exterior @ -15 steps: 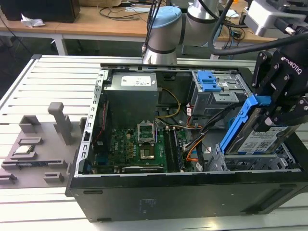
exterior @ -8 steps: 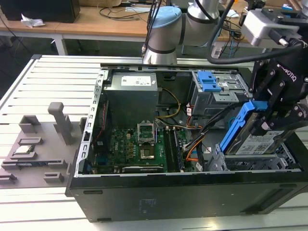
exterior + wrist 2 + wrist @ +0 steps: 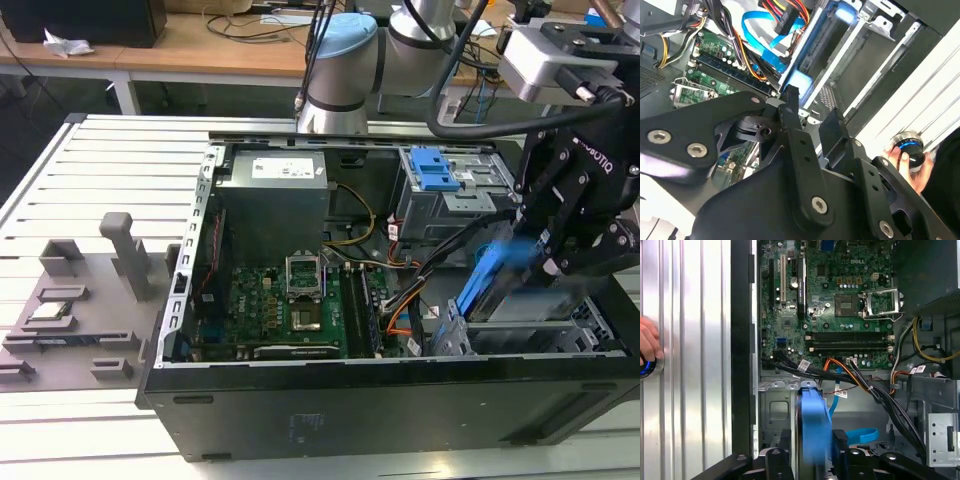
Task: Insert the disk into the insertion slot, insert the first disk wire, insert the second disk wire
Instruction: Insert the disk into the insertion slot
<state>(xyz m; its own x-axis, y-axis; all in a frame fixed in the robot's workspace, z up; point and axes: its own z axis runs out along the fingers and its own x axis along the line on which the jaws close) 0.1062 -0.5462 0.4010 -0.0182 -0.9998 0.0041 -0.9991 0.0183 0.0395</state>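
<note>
The gripper (image 3: pixel 812 457) is closest in both wrist views. Its black fingers (image 3: pixel 790 107) stand on either side of the disk (image 3: pixel 812 425), with the jaws open and the disk let go.

The open black case (image 3: pixel 380 400) holds the motherboard (image 3: pixel 290 310). The slot (image 3: pixel 520 340) sits at the exterior view's right end, and a grey cage (image 3: pixel 435 170) with a blue latch is behind it. The disk is tilted, with its lower end at the slot's open top and most of it above the cage.

The first wire (image 3: pixel 785 12) and its dark plug lie loose between motherboard and slot. The blue second wire (image 3: pixel 760 30) loops just beside it. Neither is joined to the disk.

The arm (image 3: pixel 340 60) rises behind the case and bends over the exterior view's right end, pointing the gripper down into the case.

Outside the case, a hand (image 3: pixel 917 172) rests on a round blue-ringed button (image 3: pixel 907 142) on the slatted table (image 3: pixel 100 160).
</note>
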